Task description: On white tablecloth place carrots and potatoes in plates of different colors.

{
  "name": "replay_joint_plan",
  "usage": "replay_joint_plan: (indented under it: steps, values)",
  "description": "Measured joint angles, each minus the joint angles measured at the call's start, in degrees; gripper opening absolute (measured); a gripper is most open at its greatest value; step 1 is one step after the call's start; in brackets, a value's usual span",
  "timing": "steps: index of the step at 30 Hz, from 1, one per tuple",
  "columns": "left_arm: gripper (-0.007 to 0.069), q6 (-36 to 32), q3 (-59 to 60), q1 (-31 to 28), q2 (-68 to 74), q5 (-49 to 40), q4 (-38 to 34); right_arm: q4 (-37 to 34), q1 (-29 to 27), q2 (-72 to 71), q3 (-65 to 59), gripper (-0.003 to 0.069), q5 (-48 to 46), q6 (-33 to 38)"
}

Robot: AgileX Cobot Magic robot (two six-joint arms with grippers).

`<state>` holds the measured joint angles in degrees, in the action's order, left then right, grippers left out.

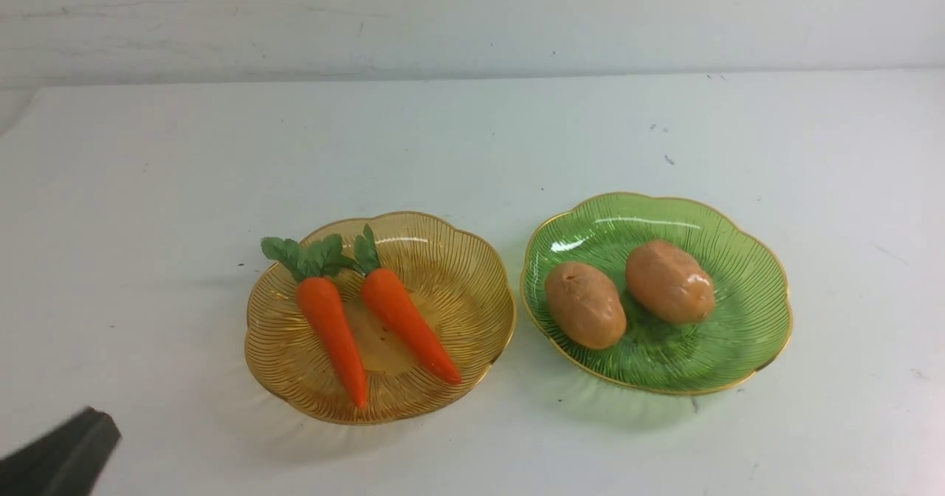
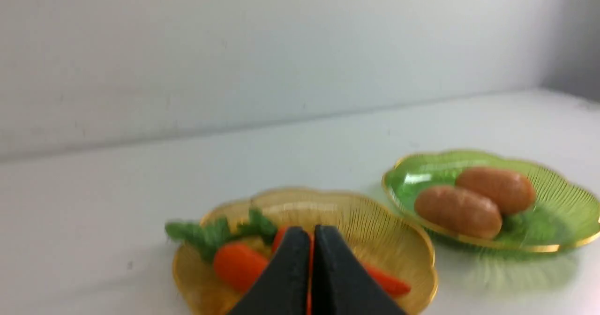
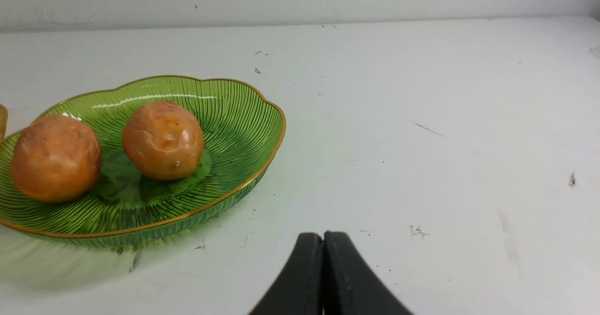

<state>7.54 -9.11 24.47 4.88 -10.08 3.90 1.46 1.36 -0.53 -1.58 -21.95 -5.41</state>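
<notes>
A: What is cut off nearest us?

B: The left gripper [image 2: 311,233], fingers pressed together on nothing; the front view shows only its dark corner. Its wrist view is blurred, and it hides part of the carrots [image 1: 369,319].

A: And the right gripper [image 3: 323,237]?

B: Clenched, empty, over bare white tablecloth [image 1: 472,134].

A: Farther on?

B: Both carrots lie in the amber plate [image 1: 472,274] at left; both potatoes [image 1: 627,293] sit in the green plate [image 1: 746,311] at right. Beyond is a white wall [image 1: 472,16].
</notes>
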Motion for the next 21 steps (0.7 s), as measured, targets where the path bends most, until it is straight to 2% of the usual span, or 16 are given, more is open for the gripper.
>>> replay_joint_plan:
  steps: [3,6,7,9,13,21]
  values:
    - [-0.0004,-11.0,6.2,-5.4,0.0,-0.2,-9.4,0.0,0.0,0.0,0.0,-0.0015,0.0,0.0]
    - [-0.0004,-15.2,9.1,-9.6,-0.3,-0.4,-11.2,0.0,0.0,0.0,0.0,-0.0015,0.0,0.0]
    - [-0.0004,-16.6,10.5,-13.7,-2.1,-1.4,-11.8,0.0,0.0,0.0,0.0,-0.0015,0.0,0.0]
    - [-0.0004,-16.6,10.8,-18.4,-4.4,-1.8,-12.1,0.0,0.0,0.0,0.0,-0.0015,0.0,0.0]
    - [-0.0004,-14.7,10.8,-23.4,-5.5,-4.1,-11.2,0.0,0.0,0.0,0.0,-0.0015,0.0,0.0]
    - [-0.0004,-3.6,10.8,-21.7,-5.6,-9.2,0.7,0.0,0.0,0.0,0.0,-0.0015,0.0,0.0]
